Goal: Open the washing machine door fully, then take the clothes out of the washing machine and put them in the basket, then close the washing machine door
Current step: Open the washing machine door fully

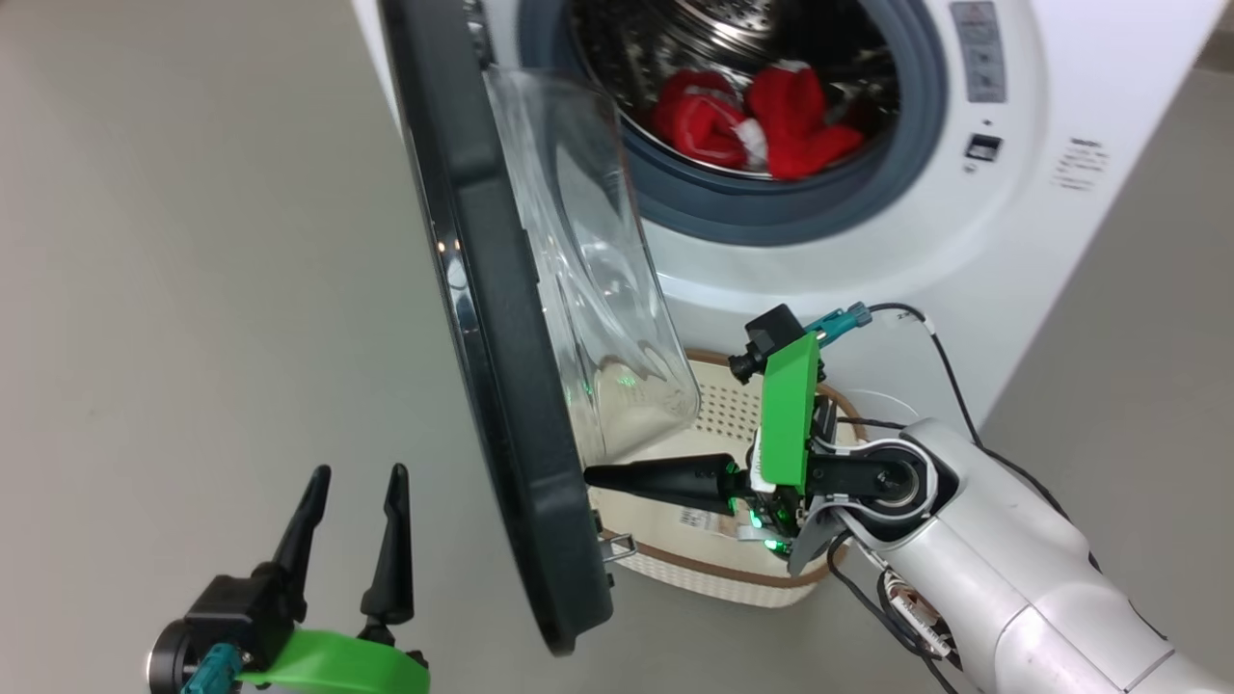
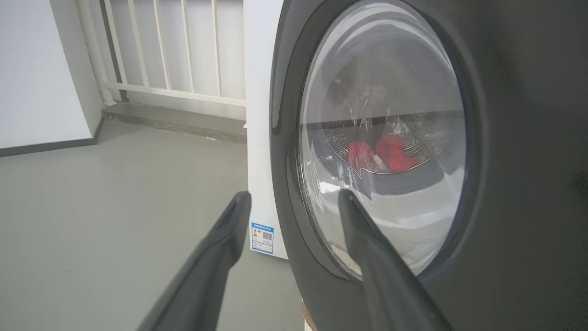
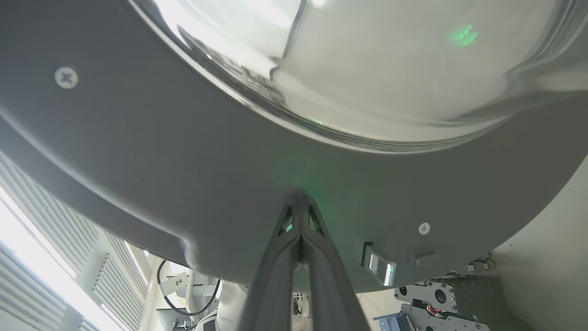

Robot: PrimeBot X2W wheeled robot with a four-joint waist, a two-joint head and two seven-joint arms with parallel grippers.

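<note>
1. Head view: the door [image 1: 482, 289] stands swung out from the washer [image 1: 974, 251], seen nearly edge-on. Its wide black rim is glossy, and the clear glass bowl [image 1: 603, 289] bulges from its inner face toward the right.
2. The washer is a white box with a grey rubber ring [image 1: 771, 207] round the mouth and a perforated steel drum [image 1: 713, 39] behind it.
3. The clothes [image 1: 762, 120] lie at the bottom front of the drum. They are bright red soft pieces with a bit of white trim, bunched together and touching.
4. The basket [image 1: 675, 569] sits on the floor just before the washer, right of the door. It is cream with small holes and a brown rim, and the right arm partly hides it.
5. The right gripper [image 1: 593, 475] reaches left over the basket with its fingers pressed together and nothing between them. Its tip meets the door's inner face near the lower edge.
6. In the right wrist view, the right gripper [image 3: 298, 195] touches the grey inner rim of the door [image 3: 161, 151], just below the glass bowl [image 3: 390, 69].
7. The left gripper [image 1: 359, 472] is at the near left over bare floor [image 1: 193, 241], fingers spread wide and empty, apart from the door.
8. In the left wrist view, the left gripper [image 2: 294, 195] faces the door [image 2: 528, 184] from outside. The clothes [image 2: 390, 154] show red through the window, and a blue label [image 2: 262, 237] sits low on the washer [image 2: 259, 115].
</note>
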